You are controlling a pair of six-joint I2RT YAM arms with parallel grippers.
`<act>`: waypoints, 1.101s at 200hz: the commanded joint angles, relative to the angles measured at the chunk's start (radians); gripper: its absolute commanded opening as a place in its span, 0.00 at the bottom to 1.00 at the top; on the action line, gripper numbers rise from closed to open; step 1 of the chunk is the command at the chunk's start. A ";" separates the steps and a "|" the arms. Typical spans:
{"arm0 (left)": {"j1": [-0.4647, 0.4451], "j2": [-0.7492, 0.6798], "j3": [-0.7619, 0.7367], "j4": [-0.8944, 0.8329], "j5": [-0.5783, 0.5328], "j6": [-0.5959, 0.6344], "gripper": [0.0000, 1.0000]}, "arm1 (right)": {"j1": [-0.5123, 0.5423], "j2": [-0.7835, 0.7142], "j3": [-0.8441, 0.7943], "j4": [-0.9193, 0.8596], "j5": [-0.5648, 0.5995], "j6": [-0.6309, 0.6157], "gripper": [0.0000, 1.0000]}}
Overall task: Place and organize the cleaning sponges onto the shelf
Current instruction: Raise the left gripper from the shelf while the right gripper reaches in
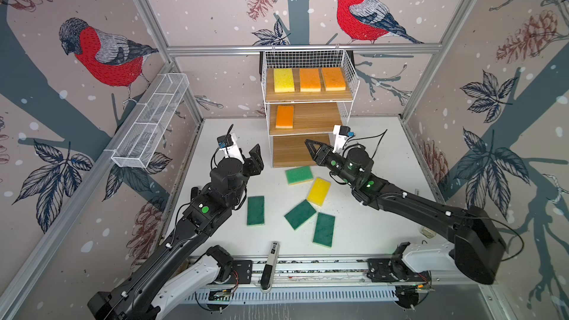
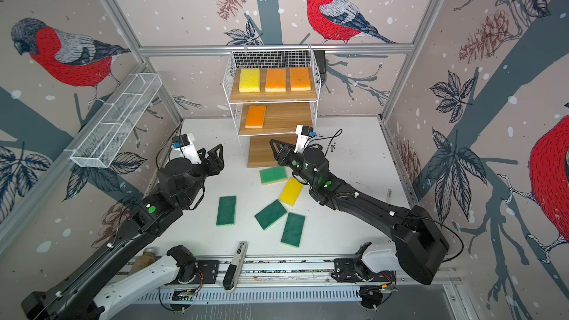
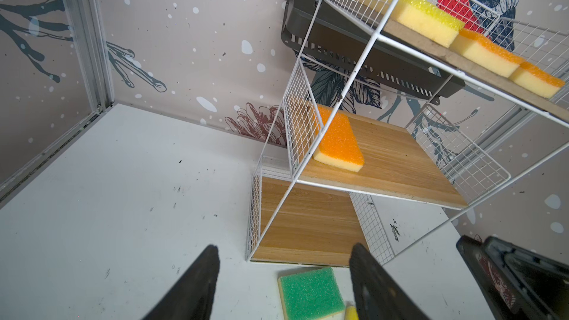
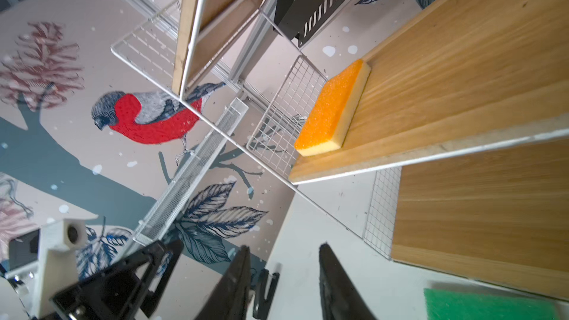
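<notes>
White tabletop (image 1: 369, 226) inside a bird-papered booth; in both top views the shelf (image 1: 308, 97) stands at the far middle, four sponges (image 1: 310, 80) on its upper two boards, five more loose on the table near of it; closest to the shelf lies the light green sponge (image 1: 298, 175), just near of the lowest board (image 1: 289, 152), long axis running left to right with a slight tilt; the yellow sponge (image 1: 319, 191) sits just near-right of it. The right gripper (image 1: 308, 143) hangs over that lowest board, just far of the green sponge and pointing far-left, jaws narrow and empty; the left gripper (image 1: 255, 156) stands to the sponge's left, a little farther off, jaws wide, empty.

Left wrist view: the light green sponge (image 3: 311, 293) shows between the spread fingers (image 3: 200, 281), nothing gripped.

Right wrist view: only a corner of the sponge (image 4: 489, 303) shows, off to the side of the narrow jaws; I judge the right arm nearer, but it must draw back toward the near side and turn to span the sponge's short width.
</notes>
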 commanded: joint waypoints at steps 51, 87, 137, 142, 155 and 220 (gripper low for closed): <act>0.038 0.000 -0.017 0.074 0.072 0.022 0.66 | -0.067 0.196 0.083 0.280 -0.046 0.188 0.32; 0.092 -0.003 -0.020 0.077 0.128 0.021 0.64 | -0.073 0.291 0.152 0.356 -0.033 0.212 0.30; 0.113 -0.003 -0.039 0.098 0.147 0.010 0.63 | -0.073 0.414 0.248 0.377 -0.025 0.281 0.27; 0.114 -0.002 -0.038 0.097 0.145 0.011 0.63 | -0.071 0.418 0.258 0.366 -0.017 0.279 0.27; 0.118 -0.009 -0.040 0.097 0.144 0.009 0.62 | -0.064 0.428 0.282 0.335 0.011 0.278 0.27; 0.123 -0.037 -0.052 0.097 0.137 0.002 0.61 | -0.065 0.488 0.399 0.209 0.080 0.345 0.29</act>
